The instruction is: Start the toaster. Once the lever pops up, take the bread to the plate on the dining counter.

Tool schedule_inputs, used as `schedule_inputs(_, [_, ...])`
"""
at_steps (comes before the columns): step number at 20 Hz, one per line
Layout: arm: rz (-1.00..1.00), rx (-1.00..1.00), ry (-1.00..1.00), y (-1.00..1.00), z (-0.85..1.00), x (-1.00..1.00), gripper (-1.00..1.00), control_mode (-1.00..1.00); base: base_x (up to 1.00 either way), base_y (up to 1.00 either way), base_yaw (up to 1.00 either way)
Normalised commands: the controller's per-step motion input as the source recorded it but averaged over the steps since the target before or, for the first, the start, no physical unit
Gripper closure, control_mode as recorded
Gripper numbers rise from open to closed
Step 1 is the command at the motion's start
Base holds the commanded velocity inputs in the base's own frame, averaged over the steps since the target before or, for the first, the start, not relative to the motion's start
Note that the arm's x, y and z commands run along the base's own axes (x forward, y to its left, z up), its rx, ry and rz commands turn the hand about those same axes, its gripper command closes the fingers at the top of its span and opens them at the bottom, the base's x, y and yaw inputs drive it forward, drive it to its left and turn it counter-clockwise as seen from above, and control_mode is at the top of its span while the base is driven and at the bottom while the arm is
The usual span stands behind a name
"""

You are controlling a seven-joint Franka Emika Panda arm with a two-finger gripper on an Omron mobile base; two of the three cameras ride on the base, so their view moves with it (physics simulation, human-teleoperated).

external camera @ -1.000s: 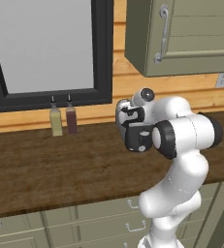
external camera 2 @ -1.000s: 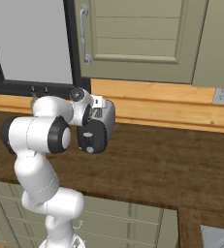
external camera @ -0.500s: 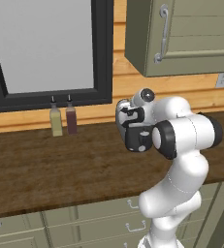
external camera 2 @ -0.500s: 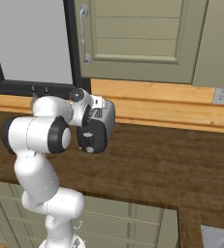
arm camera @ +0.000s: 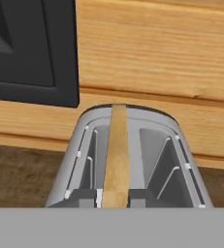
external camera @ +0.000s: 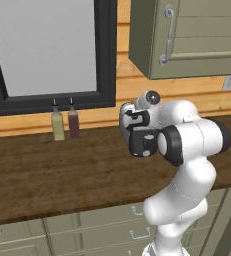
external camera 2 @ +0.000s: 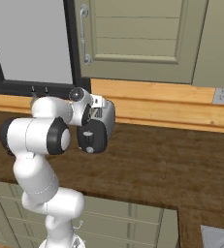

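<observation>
**Gripper.** The gripper (external camera: 130,120) sits at the near end of the toaster (arm camera: 79,160), close over its top. Its fingertips can be seen, but it is not possible to tell whether the jaws are spread or pinching the slice.

**Bread.** The bread (arm camera: 116,155) stands upright on edge in the toaster's left slot. The right slot is vacant.

**Hazards.**
- A thin, rigid slice gripped off-centre is likely to tilt and jam against the slot's wire guides.
- A loose pinch on the narrow crust edge may let the slice slide back into the slot.
- A lift that is not vertical could drag the light toaster along.

**Materials.**
- Toaster: rounded, smooth silver-grey shell.
- Bread: flat, matte tan.
- Beneath the toaster: a dark wood-grain worktop (external camera: 47,170).
- Behind the toaster: pale wood panelling (arm camera: 157,53) and a black window frame (arm camera: 31,53).
</observation>
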Motion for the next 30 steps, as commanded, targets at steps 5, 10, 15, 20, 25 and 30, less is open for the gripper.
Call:
schedule_inputs(5, [0.00, 0.00, 0.00, -0.19, 0.60, -0.12, 1.00, -1.00, 0.00, 0.00, 0.00])
schedule_inputs(10, [0.00, 0.00, 0.00, -0.24, 0.68, -0.19, 1.00, -1.00, 0.00, 0.00, 0.00])
schedule_inputs(15, [0.01, 0.00, 0.04, -0.19, 0.39, -0.52, 1.00, -1.00, 0.00, 0.00, 0.00])
schedule_inputs(20, [0.02, -0.03, 0.03, 0.00, 0.54, -0.49, 1.00, -1.00, 0.00, 0.00, 0.00])
schedule_inputs(25, [0.01, -0.02, 0.00, 0.00, 0.41, -0.60, 1.00, -1.00, 0.00, 0.00, 0.00])
schedule_inputs(30, [0.01, 0.00, 0.07, -0.05, 0.42, -0.68, 1.00, -1.00, 0.00, 0.00, 0.00])
